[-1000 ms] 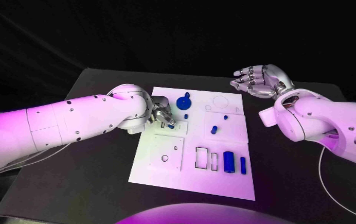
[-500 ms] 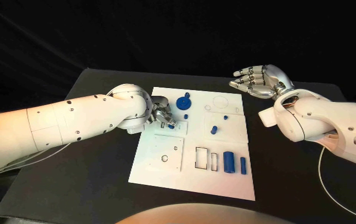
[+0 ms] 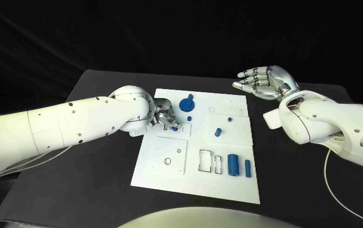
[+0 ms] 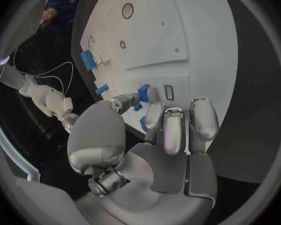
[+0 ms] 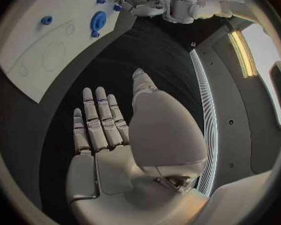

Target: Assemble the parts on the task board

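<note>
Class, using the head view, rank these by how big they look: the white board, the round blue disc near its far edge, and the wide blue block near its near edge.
1. White board, by far.
2. Round blue disc and wide blue block: too alike to separate.

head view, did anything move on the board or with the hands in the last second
Nothing visibly changed: the left robot hand still pinches a small blue part at the task board, and the right robot hand stays open off its far corner. The other parts lie as before.
</note>
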